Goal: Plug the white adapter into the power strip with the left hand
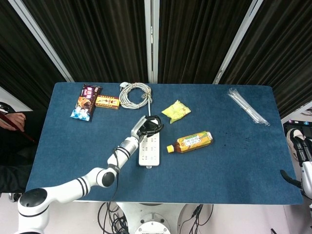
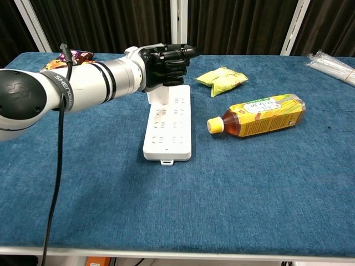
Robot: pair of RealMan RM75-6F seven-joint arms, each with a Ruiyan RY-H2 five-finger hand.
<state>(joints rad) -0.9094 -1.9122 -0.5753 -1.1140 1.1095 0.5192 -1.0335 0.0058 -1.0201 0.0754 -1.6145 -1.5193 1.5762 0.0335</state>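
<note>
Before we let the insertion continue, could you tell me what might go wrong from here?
The left hand is closed above the white adapter at the far end of the power strip, hiding the sockets beneath, so misalignment could go unseen. The strip lies loose on the table; pushing could slide it toward the tea bottle lying close beside it.
</note>
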